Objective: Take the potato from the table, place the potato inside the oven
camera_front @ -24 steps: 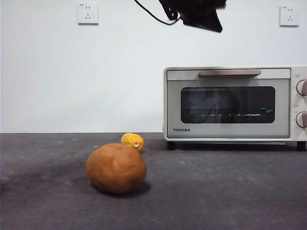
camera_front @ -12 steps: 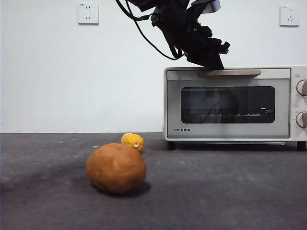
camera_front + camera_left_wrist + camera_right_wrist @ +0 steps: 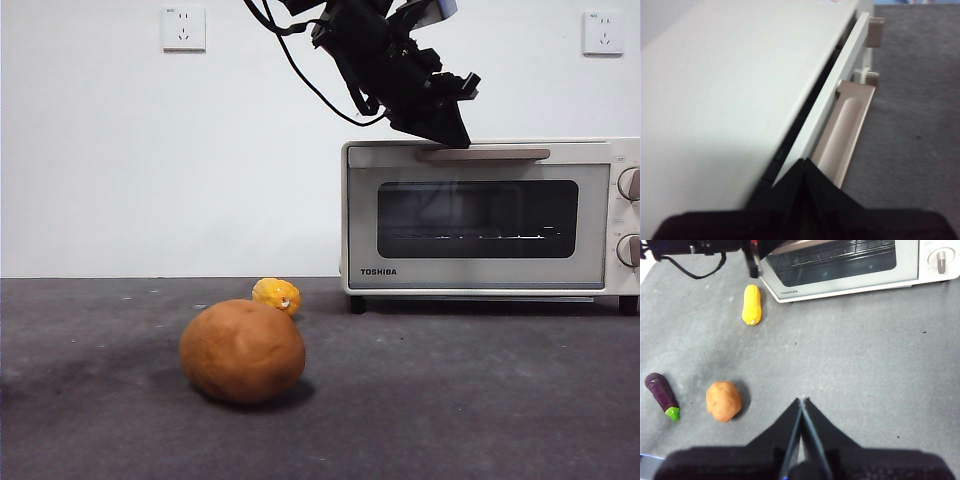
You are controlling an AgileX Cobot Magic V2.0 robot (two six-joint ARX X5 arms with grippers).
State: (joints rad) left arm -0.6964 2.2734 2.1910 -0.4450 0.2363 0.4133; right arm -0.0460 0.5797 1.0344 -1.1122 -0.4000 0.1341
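Potato (image 3: pixel 242 350): lying on the table (image 3: pixel 480 400), well apart from the oven (image 3: pixel 490 215), untouched; a small yellow fruit (image 3: pixel 276 294) is sitting just behind it
Handling, as judged: the skin is looking smooth and matte, so slip is probably low; the body is looking solid and moderately heavy, likely stiff enough to take a firm squeeze; the rounded shape is liable to roll if nudged from one side
Hold point, as judged: across the shorter width at mid-height, jaws spread wider than the body and coming down from above, centred so it is not squirting out
Left gripper (image 3: pixel 804 167): jaws pressed together, tips sitting at the oven handle (image 3: pixel 845 135), holding nothing; the door is showing a dark gap along its upper edge
Right gripper (image 3: pixel 801 402): jaws pressed together, empty, hanging over bare table with the potato off to one side
Eggplant (image 3: pixel 662 396): lying near the potato in the right wrist view, not part of the task
Step, as judged: door is being opened first; potato not yet taken
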